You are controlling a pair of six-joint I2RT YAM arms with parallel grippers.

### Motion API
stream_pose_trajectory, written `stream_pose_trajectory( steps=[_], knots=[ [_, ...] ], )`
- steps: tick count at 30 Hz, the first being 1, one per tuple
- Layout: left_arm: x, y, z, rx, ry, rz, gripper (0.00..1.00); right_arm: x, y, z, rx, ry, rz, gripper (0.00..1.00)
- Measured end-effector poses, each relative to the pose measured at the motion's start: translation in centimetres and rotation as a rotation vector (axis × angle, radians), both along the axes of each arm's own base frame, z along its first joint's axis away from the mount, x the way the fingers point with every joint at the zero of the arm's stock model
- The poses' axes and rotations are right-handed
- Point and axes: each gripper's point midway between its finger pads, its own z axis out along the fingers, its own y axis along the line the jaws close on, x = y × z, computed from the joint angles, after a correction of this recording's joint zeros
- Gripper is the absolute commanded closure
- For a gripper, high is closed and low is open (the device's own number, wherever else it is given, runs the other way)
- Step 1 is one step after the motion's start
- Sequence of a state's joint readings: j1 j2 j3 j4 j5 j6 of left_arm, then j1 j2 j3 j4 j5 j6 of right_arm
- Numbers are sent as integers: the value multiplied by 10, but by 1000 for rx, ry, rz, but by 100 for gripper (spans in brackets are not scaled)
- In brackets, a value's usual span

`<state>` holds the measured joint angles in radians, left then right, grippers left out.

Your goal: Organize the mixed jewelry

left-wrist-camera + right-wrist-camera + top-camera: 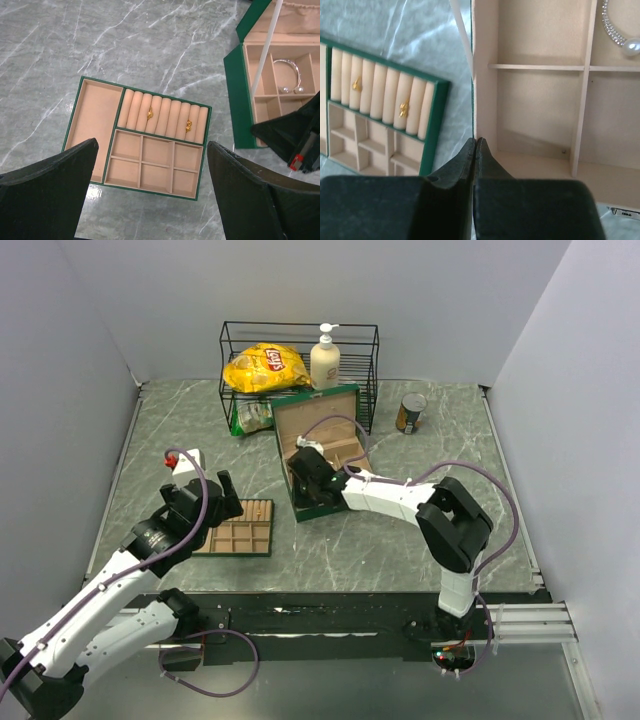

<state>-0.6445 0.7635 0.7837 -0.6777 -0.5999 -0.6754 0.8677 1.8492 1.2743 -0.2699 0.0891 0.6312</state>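
Observation:
The green box (345, 400) stands open at mid-table, and a silvery bangle with pearl beads (292, 75) lies in a back compartment; it also shows in the right wrist view (619, 35). The flat tan-lined tray (262, 535) lies left of the box. Two small gold rings (149, 114) (189, 126) sit in its ring rolls, and they also show in the right wrist view (356, 84) (404, 108). My left gripper (152, 144) hovers open and empty above the tray's small compartments. My right gripper (475, 142) is shut and empty over the box's left wall (480, 75).
A black wire rack (298, 335) at the back holds a yellow chip bag (265, 368) and a soap bottle (325, 358). A can (410, 412) stands at the back right. A white and red camera (185, 460) sits on my left gripper.

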Motion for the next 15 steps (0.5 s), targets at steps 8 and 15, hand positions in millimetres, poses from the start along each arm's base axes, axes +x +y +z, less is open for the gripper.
stream_pose_trajectory(
  steps=[8, 15],
  knots=[
    [0, 0, -1, 2, 4, 0, 4, -44, 27, -1, 49, 73, 0, 100],
    [0, 0, -1, 2, 3, 1, 4, -66, 33, -2, 125, 137, -52, 100]
  ],
)
